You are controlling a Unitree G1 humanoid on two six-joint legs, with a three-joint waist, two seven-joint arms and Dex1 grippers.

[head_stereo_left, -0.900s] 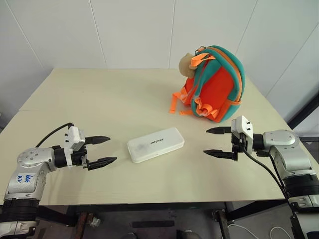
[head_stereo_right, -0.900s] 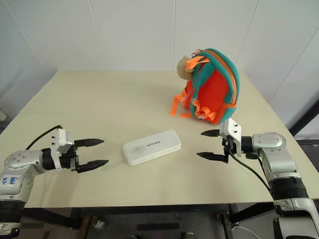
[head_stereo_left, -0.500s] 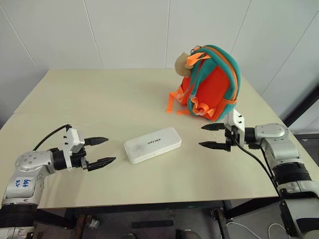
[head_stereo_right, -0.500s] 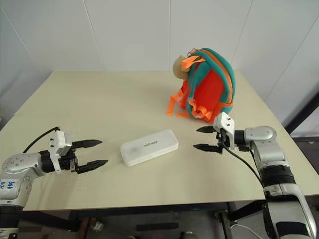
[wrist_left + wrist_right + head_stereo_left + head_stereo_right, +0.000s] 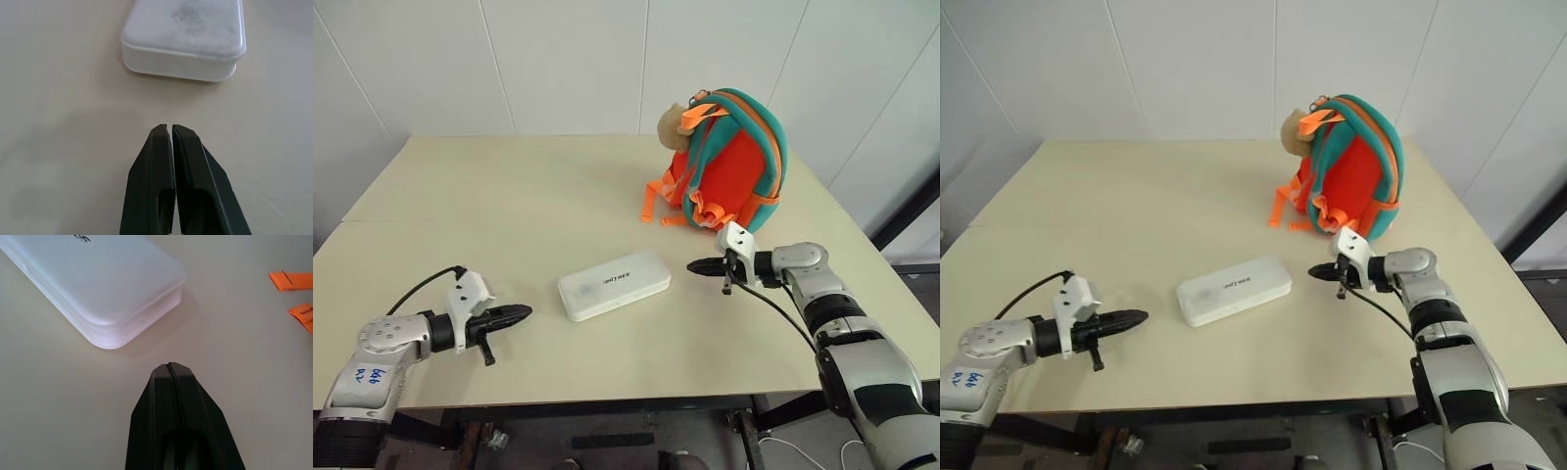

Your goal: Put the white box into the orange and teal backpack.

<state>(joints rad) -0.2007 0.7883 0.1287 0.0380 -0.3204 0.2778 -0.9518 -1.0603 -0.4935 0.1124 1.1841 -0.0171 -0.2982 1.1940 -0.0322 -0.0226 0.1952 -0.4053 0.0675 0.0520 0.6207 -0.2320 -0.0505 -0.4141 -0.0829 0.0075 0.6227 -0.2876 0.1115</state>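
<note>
Pale beige table (image 5: 509, 196), white panelled wall (image 5: 558, 59) behind it, dark floor below the front edge

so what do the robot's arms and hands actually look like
Both arms are silver-grey metal with black joint segments. Each ends in a white block at the wrist and a hand of two tapered black fingers: left hand, right hand. A black cable loops along each forearm. The left arm carries a white sticker with blue handwriting.
</note>
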